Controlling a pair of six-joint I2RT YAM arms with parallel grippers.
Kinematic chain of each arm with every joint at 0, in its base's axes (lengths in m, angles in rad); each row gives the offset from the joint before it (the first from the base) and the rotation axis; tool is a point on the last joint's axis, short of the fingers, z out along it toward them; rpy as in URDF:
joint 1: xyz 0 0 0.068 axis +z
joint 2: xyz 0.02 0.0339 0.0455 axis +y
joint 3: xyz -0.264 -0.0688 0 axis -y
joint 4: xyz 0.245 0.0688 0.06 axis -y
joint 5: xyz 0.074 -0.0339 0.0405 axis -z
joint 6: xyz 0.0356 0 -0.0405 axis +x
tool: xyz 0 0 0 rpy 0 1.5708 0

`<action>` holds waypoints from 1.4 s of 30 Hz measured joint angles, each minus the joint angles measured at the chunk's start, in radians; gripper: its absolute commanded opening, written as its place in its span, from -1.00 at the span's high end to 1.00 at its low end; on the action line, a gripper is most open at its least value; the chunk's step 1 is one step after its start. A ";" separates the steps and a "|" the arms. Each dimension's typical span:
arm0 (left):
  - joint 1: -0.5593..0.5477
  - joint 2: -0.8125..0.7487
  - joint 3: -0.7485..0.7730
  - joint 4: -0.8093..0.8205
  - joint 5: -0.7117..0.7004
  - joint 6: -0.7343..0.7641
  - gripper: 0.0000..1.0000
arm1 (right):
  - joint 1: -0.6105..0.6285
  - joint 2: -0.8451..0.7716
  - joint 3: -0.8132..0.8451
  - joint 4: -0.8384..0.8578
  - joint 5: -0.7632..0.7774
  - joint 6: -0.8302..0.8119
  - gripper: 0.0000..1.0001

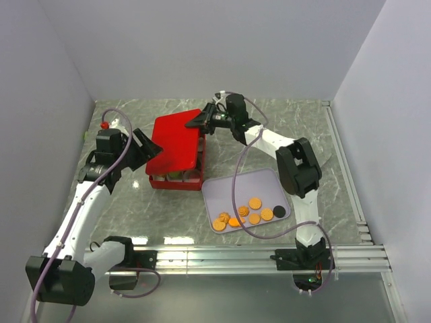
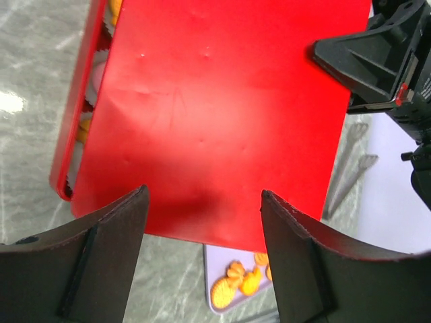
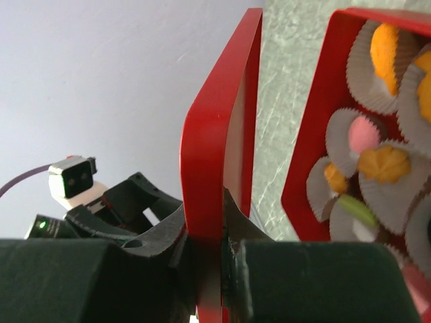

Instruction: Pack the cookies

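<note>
A red lid (image 1: 176,142) hangs tilted over a red box (image 1: 176,179). My right gripper (image 1: 202,121) is shut on the lid's far right edge; in the right wrist view the lid's rim (image 3: 219,134) sits clamped between the fingers. The box (image 3: 316,134) holds cookies (image 3: 384,165) in white paper cups (image 3: 347,131). Several orange cookies (image 1: 246,214) and one black one (image 1: 278,210) lie on a pale lilac tray (image 1: 252,182). My left gripper (image 1: 149,144) is open and empty at the lid's left side; in the left wrist view the lid (image 2: 222,101) fills the space beyond the fingers.
Grey marble tabletop (image 1: 337,155) inside white walls. An aluminium rail (image 1: 256,256) runs along the near edge. The tray with cookies (image 2: 239,282) shows below the lid in the left wrist view.
</note>
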 measured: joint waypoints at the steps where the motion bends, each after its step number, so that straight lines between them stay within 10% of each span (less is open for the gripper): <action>1: 0.003 0.012 0.000 0.008 -0.005 0.000 -0.46 | 0.002 0.017 0.016 -0.002 0.001 0.001 1.00; 42: 0.134 0.520 -0.007 0.224 -0.030 0.095 -0.37 | 0.024 0.227 0.206 -0.205 0.025 -0.154 1.00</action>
